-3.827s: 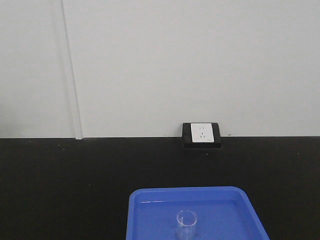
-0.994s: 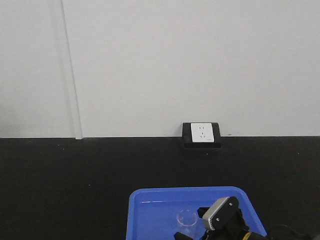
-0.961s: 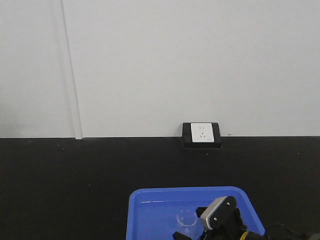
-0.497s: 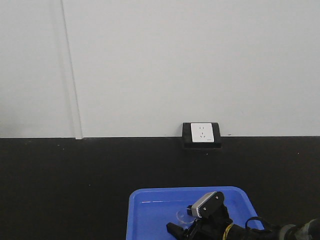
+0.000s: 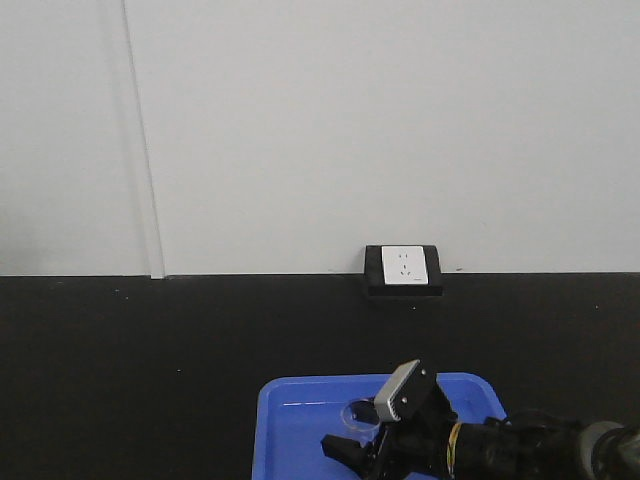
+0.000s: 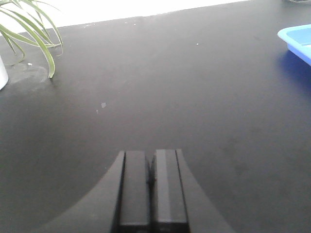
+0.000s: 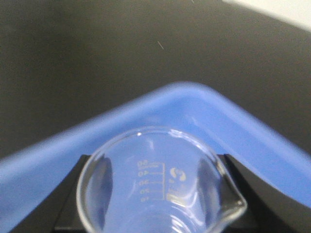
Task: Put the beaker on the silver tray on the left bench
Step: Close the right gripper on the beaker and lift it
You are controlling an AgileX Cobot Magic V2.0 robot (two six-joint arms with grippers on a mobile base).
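Note:
The beaker (image 7: 160,184), small and clear with printed scale marks and a spout, sits between my right gripper's (image 7: 155,194) black fingers (image 7: 73,194), which press on both its sides. In the front view its rim (image 5: 358,411) shows just above the right gripper (image 5: 355,440), over the bright blue tray (image 5: 290,390). My left gripper (image 6: 151,162) is shut on nothing above the bare black bench top (image 6: 160,87). The silver tray is out of view.
A white wall socket in a black box (image 5: 403,268) sits where the bench meets the white wall. Green plant leaves (image 6: 29,24) and a white pot (image 6: 2,73) stand far left of the left gripper. The blue tray's corner (image 6: 297,41) lies to its right.
The right arm came in over the blue tray, closed on the beaker, and has shifted left and up with the beaker in it.

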